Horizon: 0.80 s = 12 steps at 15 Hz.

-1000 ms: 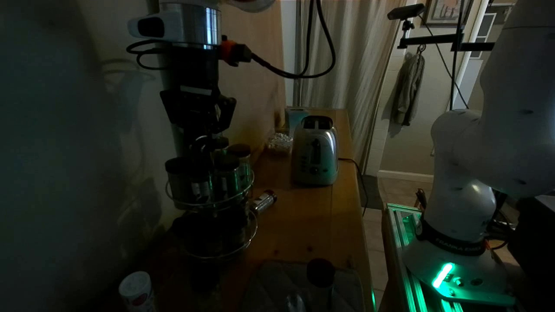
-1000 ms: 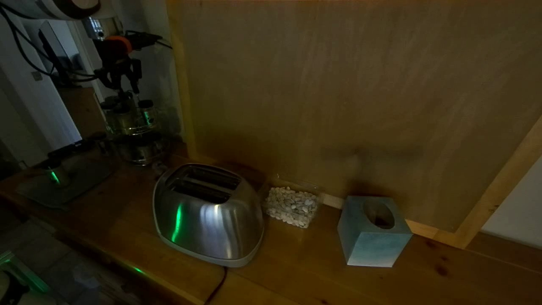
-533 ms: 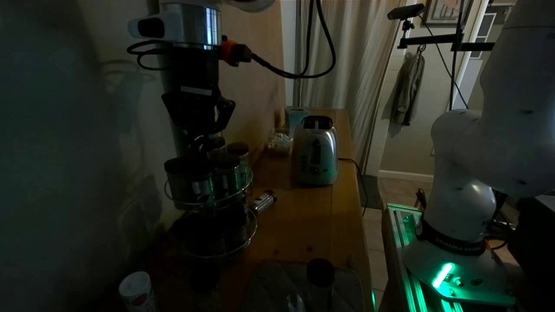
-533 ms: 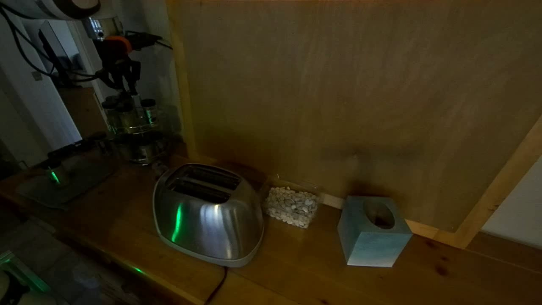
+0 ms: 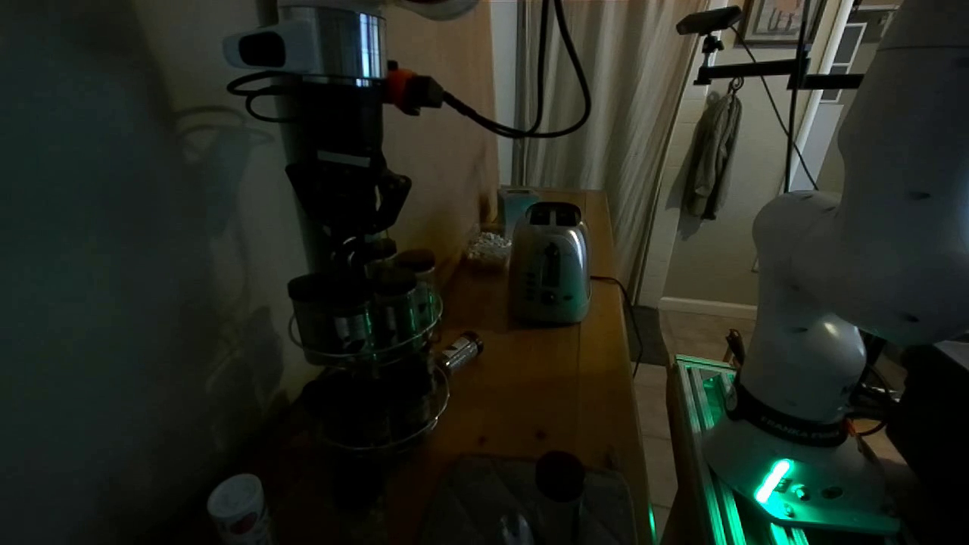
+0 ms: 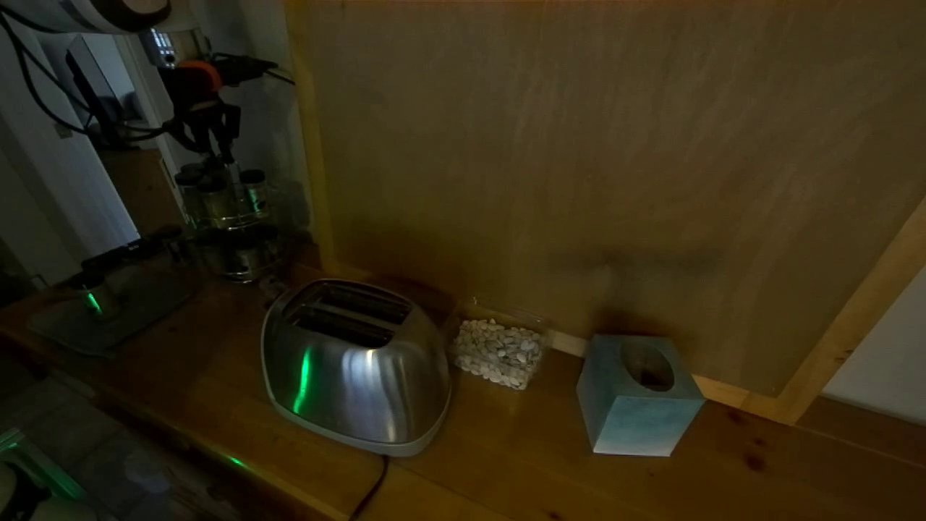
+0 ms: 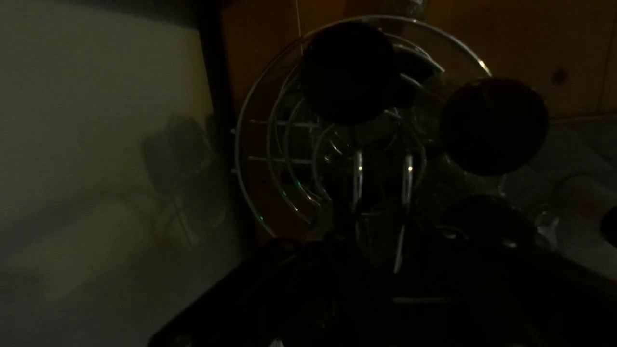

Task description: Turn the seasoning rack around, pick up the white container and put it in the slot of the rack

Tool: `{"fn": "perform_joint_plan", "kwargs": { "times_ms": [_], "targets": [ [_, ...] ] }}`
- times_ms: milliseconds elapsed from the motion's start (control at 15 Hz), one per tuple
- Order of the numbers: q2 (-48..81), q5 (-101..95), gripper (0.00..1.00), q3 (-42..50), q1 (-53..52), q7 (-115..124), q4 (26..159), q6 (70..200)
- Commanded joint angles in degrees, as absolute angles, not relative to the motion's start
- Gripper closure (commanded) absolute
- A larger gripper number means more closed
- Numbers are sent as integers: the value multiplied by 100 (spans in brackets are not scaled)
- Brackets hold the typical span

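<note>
Hand [image 6: 218,155] sits at the wire handle [image 7: 358,180] atop the seasoning rack [image 5: 371,356], by the counter [image 5: 530,378] edge along the wall [image 5: 166,303]. Fingers part shut; too dark to tell whether it grips. White container [image 5: 241,506]: near same edge, well apart from rack, base cropped in an exterior view. Probably light, stiff, slick-sided; take it round the sides, below the rim. Rack likely heavier; turn slowly by handle.

I see shiny metal wire in the seasoning rack [image 5: 382,354], glossy brushed metal on the toaster [image 6: 354,383], smooth wood across the bench [image 6: 506,456], cloth in the curtain [image 5: 598,121], matt sides on the box [image 6: 636,416].
</note>
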<state>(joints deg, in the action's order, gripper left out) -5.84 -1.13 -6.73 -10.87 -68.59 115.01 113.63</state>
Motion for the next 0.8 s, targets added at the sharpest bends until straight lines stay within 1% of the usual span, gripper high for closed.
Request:
{"fn": "perform_joint_plan", "kwargs": {
  "times_ms": [0, 67, 133, 533, 600, 733],
  "targets": [
    [-475, -451, 81, -756, -1008, -6159, 11266, 10945],
    [-475, -433, 86, -755, -1011, -6069, 11249, 10886],
    [-578, -222, 72, -744, -1057, -6350, 11446, 11163],
    [-561, -249, 72, -754, -1058, -6166, 11420, 11129],
    [-561, -249, 92, -754, -1058, -6161, 11419, 11128],
    [-535, -282, 92, -784, -1059, -5900, 11451, 11235]
  ]
}}
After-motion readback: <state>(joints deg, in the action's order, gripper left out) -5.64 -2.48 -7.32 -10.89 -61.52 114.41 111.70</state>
